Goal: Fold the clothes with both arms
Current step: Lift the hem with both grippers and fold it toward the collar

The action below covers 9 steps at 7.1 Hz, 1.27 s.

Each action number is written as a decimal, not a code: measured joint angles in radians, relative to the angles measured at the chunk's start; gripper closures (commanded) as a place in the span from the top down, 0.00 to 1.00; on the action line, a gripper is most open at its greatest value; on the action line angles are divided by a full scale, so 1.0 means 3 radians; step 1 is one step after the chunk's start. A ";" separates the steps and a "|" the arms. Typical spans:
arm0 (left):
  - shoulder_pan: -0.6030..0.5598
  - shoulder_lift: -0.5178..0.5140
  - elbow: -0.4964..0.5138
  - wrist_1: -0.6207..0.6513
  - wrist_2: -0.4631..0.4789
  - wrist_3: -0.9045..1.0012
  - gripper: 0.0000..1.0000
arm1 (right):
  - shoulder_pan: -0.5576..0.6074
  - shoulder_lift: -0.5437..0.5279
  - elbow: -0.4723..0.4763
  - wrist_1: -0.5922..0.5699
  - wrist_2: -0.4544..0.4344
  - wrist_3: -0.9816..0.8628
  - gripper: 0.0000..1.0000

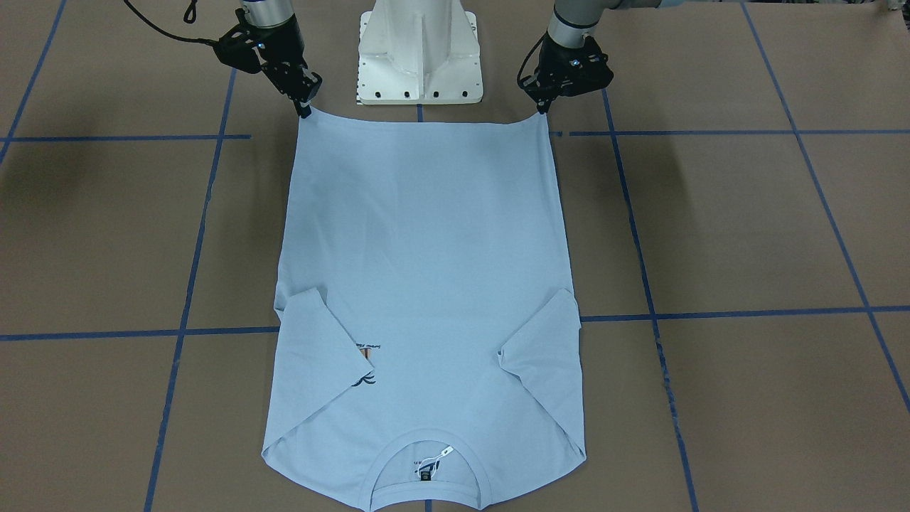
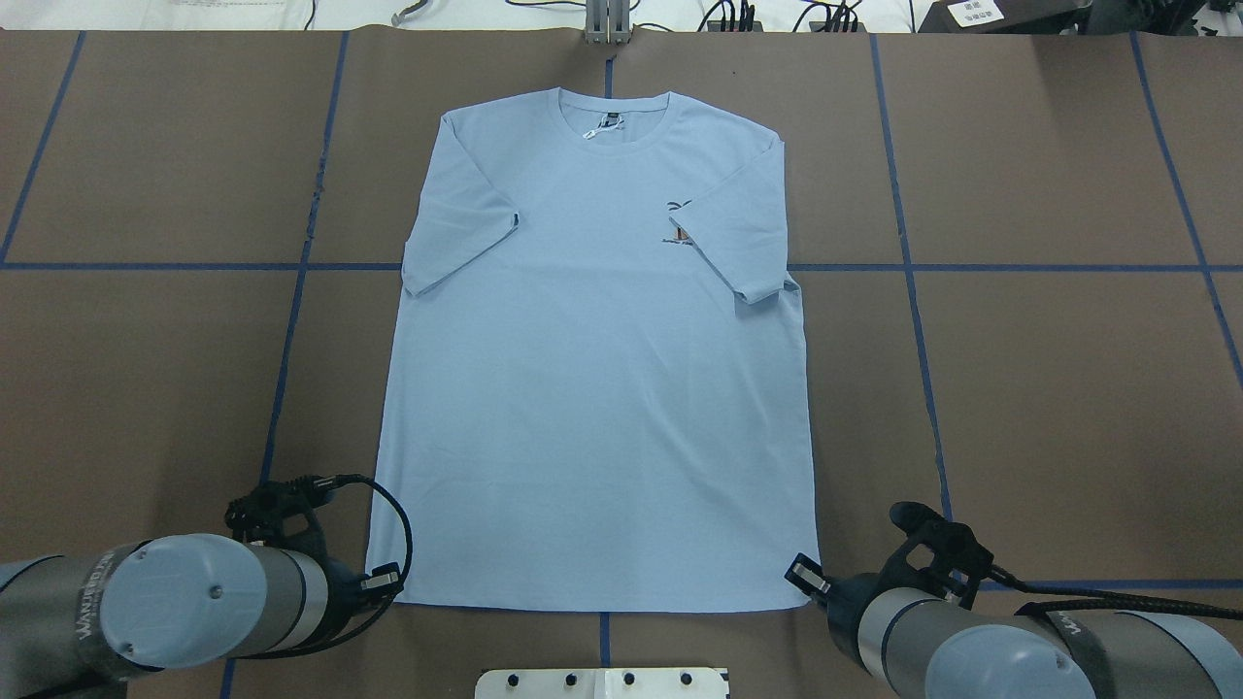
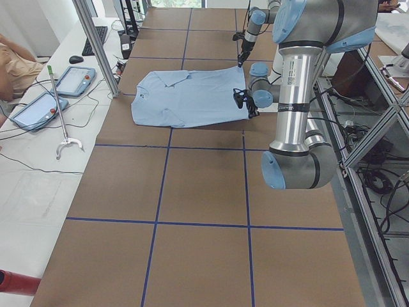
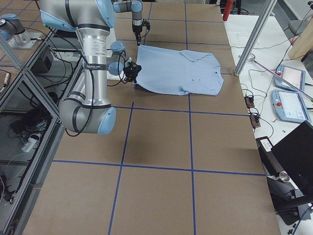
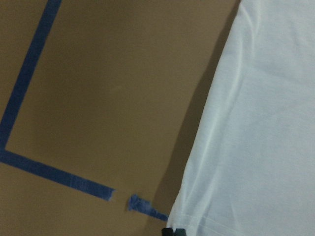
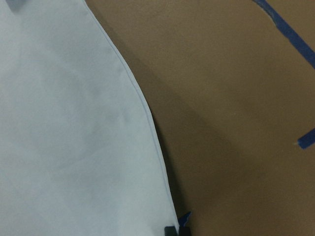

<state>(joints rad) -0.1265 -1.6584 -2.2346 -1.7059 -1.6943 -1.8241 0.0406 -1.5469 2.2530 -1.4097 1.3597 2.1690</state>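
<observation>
A light blue T-shirt (image 1: pixel 426 235) (image 2: pixel 592 388) lies flat and face up on the brown table, collar away from the robot and both sleeves folded inward over the chest. Its small print (image 2: pixel 677 231) is half covered by one sleeve. My left gripper (image 1: pixel 544 108) (image 2: pixel 386 582) is shut on the hem corner on my left. At the other hem corner, my right gripper (image 1: pixel 304 109) (image 2: pixel 804 575) is shut on the cloth too. The hem sags slightly between the two corners. In both wrist views the shirt edge (image 5: pixel 197 162) (image 6: pixel 147 118) hangs just off the table and casts a shadow.
The white pedestal base (image 1: pixel 419 64) stands right behind the hem. Blue tape lines (image 1: pixel 206 206) grid the brown tabletop. Beside the far table edge are tablets (image 3: pixel 70 80), a metal post (image 3: pixel 96 51), cables, and a person's arm (image 3: pixel 13 64).
</observation>
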 measured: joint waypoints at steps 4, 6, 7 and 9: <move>0.0143 -0.0017 -0.0241 0.0034 -0.0003 -0.0152 0.00 | -0.0020 -0.0274 0.0359 0.0004 0.0021 -0.0012 0.00; -0.0182 -0.0143 -0.0204 0.0033 0.0006 0.0118 0.00 | 0.0275 0.0042 0.0208 0.0001 0.0025 -0.0404 0.00; -0.0480 -0.0218 -0.0142 0.0032 0.0006 0.0405 0.00 | 0.0532 0.0293 -0.0008 0.0000 0.0061 -0.0715 0.00; -0.1124 -0.0468 0.0291 0.0003 0.0002 0.0905 0.00 | 0.1225 0.0827 -0.0657 0.0008 0.0441 -0.1445 0.00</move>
<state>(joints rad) -0.4638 -1.7989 -2.1473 -1.7048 -1.6939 -1.5525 0.4082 -1.2987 2.0558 -1.4075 1.4919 1.7356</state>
